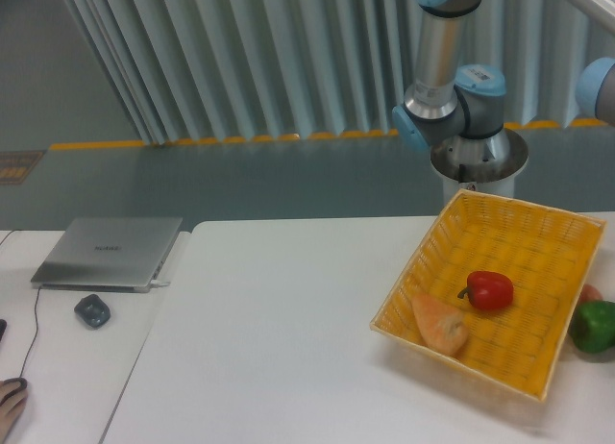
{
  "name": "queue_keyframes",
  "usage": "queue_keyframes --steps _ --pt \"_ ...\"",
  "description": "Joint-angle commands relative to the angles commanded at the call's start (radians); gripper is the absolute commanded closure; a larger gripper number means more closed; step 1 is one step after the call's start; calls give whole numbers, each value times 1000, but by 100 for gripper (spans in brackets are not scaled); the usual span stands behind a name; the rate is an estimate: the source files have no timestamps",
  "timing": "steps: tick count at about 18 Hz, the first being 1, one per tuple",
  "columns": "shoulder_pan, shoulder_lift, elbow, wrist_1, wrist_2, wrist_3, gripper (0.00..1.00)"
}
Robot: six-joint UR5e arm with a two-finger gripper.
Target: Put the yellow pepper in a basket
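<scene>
Two peppers lie in the basket [567, 234]: the yellow pepper [440, 324] at its front-left corner and the red pepper [490, 290] just beside it. Only the arm [452, 98] shows; the gripper is out of frame, so its opening can't be told.

woven yellow-orange wicker basket [567, 234]: rough weave | red bell pepper [490, 290]: glossy | white table [279, 329]: smooth, matt | closed grey laptop [108, 253]: brushed metal look

We see a yellow-orange woven basket [562, 234] holding a red pepper [489, 289] and an orange-yellow pepper [440, 323]; a green pepper [595, 325] lies on the white tabletop [279, 338].
</scene>
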Motion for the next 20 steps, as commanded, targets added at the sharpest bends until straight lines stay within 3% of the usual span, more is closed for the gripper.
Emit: queue_keyframes --steps 6,9,12,15,20 --pt "31 8 -9 3 -46 -49 0" --pt "29 14 -28 6 -81 -210 0" --pt "31 17 -57 43 -109 -313 0" --pt "63 20 -94 135 -228 -512 0" --pt "71 0 -101 149 -227 -523 0"
